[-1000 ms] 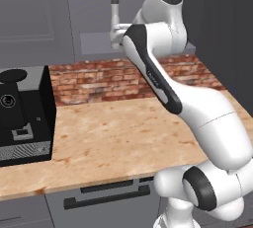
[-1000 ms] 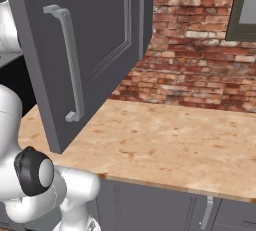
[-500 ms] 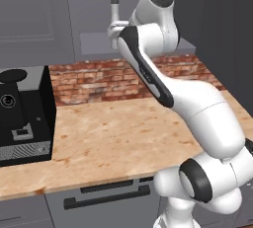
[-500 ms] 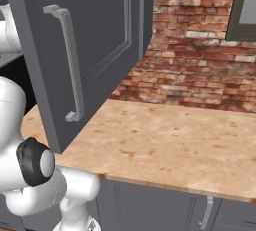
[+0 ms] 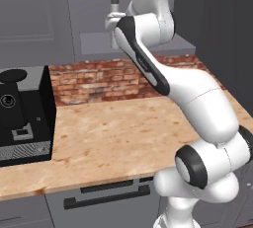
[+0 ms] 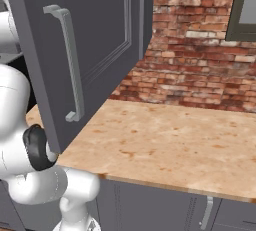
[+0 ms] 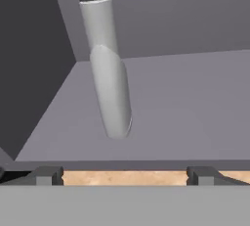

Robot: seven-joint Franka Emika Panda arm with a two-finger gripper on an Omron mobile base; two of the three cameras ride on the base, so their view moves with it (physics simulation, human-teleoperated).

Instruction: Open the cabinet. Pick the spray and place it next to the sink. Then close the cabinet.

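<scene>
The cabinet hangs wide open, its dark door swung out over the wooden counter, the long silver handle upright on its face. The white arm reaches up into the opening. There's a black coffee machine at the counter's left end. On the grey shelf stands the pale spray bottle, just ahead of the claw, whose fingers are spread fully apart, gripping nothing.
</scene>
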